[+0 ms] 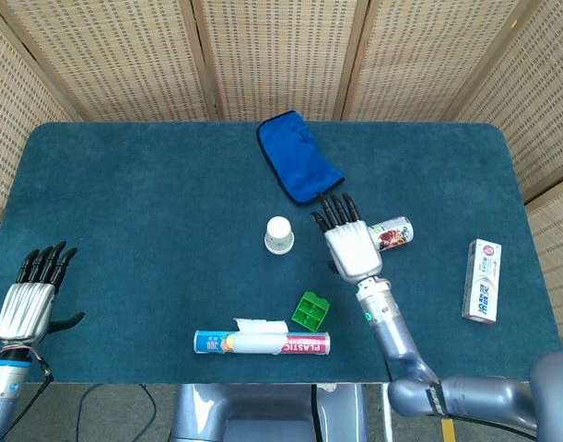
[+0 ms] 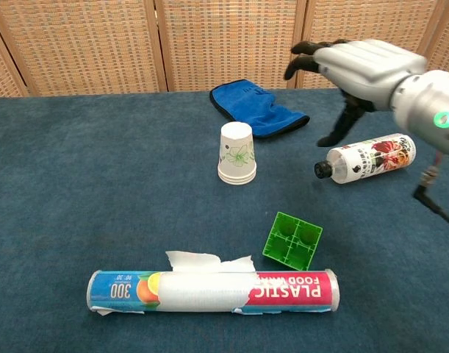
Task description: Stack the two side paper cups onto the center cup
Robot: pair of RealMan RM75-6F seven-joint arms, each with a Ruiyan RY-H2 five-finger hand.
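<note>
One stack of paper cups (image 2: pixel 236 153), one blue cloth (image 1: pixel 298 157), one bottle (image 2: pixel 365 159), one green block (image 2: pixel 292 240), one plastic-wrap box (image 2: pixel 213 291), one toothpaste box (image 1: pixel 484 280) — two hands (image 1: pixel 351 245), (image 1: pixel 30 299).

The cup stack (image 2: pixel 237 153) is bordered by the blue cloth (image 2: pixel 258 110) behind, the bottle (image 2: pixel 366 159) to its right and the green block (image 2: pixel 292 240) and film roll (image 2: pixel 213 290) in front. Bare desk (image 2: pixel 92 169) lies to its left.

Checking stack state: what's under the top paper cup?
Under the top paper cup, nested rims of other upside-down cups show at the base. Their bodies are covered, so the count isn't certain. The right hand is off it, holding nothing.
</note>
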